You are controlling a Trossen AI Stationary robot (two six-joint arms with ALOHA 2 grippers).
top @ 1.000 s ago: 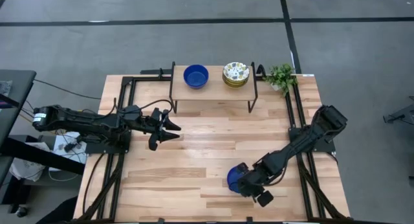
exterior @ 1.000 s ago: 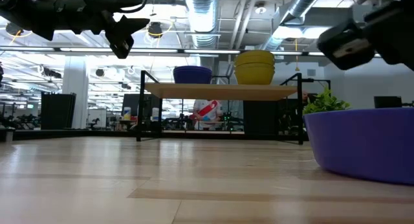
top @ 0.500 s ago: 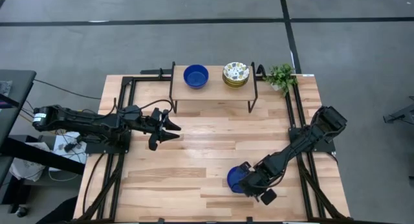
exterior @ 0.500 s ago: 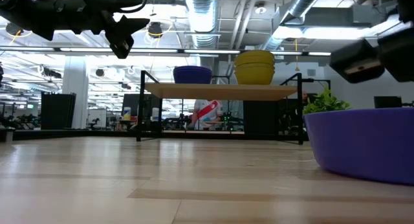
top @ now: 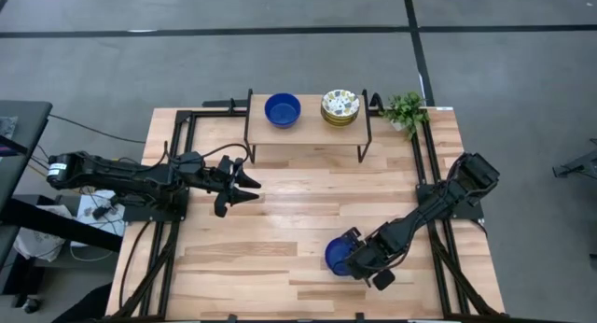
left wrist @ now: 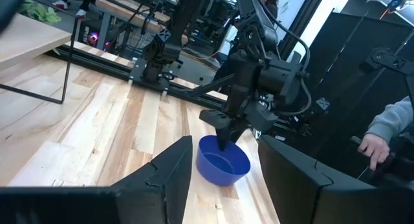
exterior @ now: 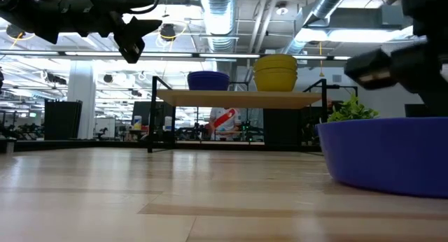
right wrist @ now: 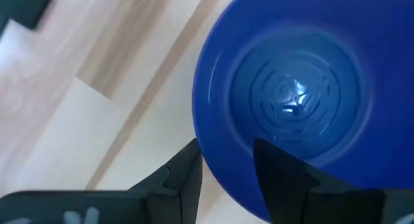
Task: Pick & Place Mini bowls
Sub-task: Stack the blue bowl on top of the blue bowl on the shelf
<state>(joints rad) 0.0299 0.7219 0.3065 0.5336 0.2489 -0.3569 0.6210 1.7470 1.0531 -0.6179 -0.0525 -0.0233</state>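
- Desk point(top: 280, 220): light wood planks, dark frame rails along both sides.
- Shelf point(top: 308, 127): small raised wooden shelf on thin black legs at the far edge of the desk.
- Left arm: stretched in from the left side, its hand point(top: 244, 185) hanging above the bare desk with the fingers spread apart, holding nothing.
- Right arm: reaches toward the near edge; right hand point(top: 359, 258) is open around the rim of a blue bowl point(top: 338, 257), one finger inside the rim and one outside. That bowl sits on the desk near its front edge.
- Shelf contents: a blue bowl stack point(top: 283, 109) to the left, a floral bowl stack point(top: 340, 106) just right of it.
- Plant point(top: 405, 110): small, green, at the far right corner, beside the shelf.
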